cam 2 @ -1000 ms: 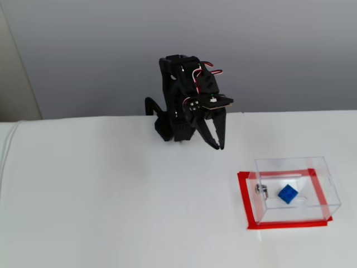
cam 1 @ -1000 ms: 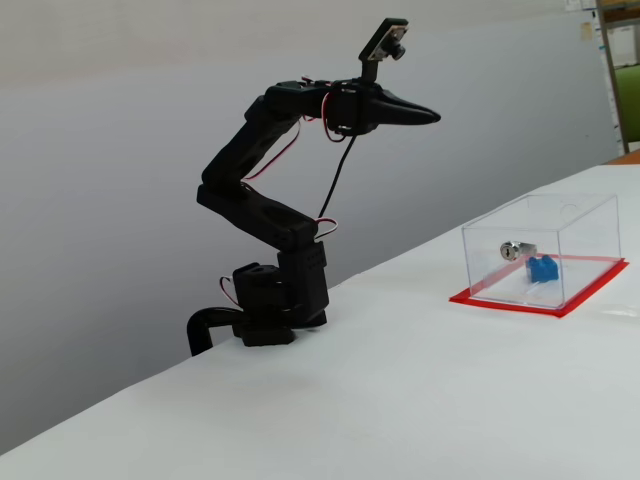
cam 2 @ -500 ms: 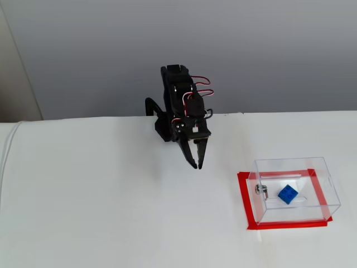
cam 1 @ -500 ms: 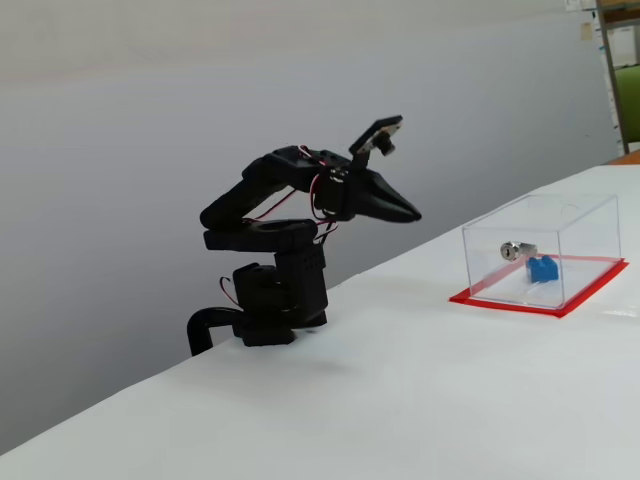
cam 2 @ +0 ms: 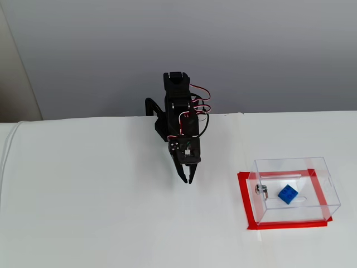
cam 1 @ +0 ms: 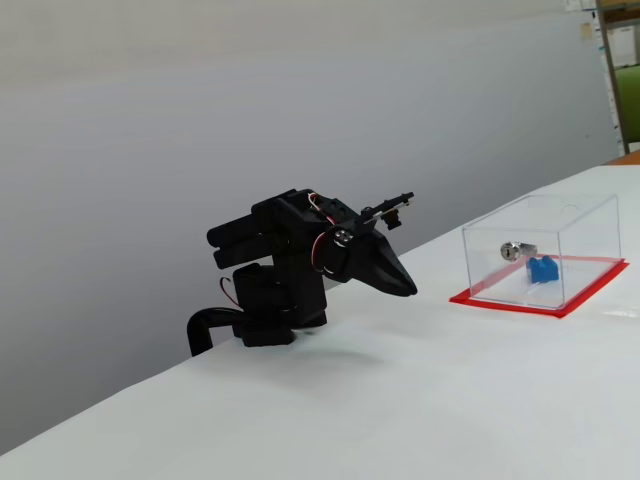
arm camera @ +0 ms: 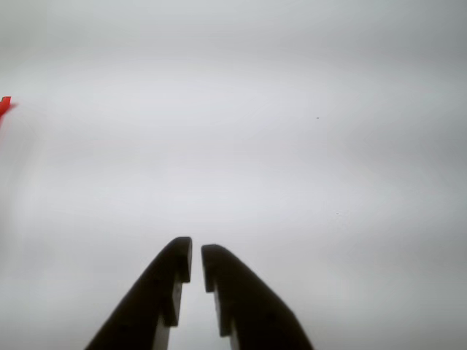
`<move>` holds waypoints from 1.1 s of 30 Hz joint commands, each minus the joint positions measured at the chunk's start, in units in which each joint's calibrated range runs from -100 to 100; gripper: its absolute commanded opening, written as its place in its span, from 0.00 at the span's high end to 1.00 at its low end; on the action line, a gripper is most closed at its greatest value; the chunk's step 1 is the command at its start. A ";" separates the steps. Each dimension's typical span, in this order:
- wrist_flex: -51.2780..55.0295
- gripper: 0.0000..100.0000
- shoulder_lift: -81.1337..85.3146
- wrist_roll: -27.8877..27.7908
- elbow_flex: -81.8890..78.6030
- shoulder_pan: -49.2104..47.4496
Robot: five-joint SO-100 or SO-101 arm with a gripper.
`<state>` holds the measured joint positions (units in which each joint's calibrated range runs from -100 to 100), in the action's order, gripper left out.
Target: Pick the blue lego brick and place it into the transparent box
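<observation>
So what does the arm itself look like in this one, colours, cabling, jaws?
The arm is all matte black plastic, with thin red and white cables looping at the wrist. The gripper ends in two dark, tapered jaws with rounded tips. A small camera on a black bracket sits on top.

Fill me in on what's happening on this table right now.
Nothing is being handled at this moment. The arm is folded low near its base, and its tool is nearly closed, empty and pointed down at bare table. The blue lego brick already sits inside the transparent box, next to a small silver metal piece, well away from the arm.
</observation>
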<state>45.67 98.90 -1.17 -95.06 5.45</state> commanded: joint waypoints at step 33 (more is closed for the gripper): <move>6.02 0.99 1.10 0.55 -4.31 3.46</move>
<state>51.59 99.15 -0.88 -98.41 8.12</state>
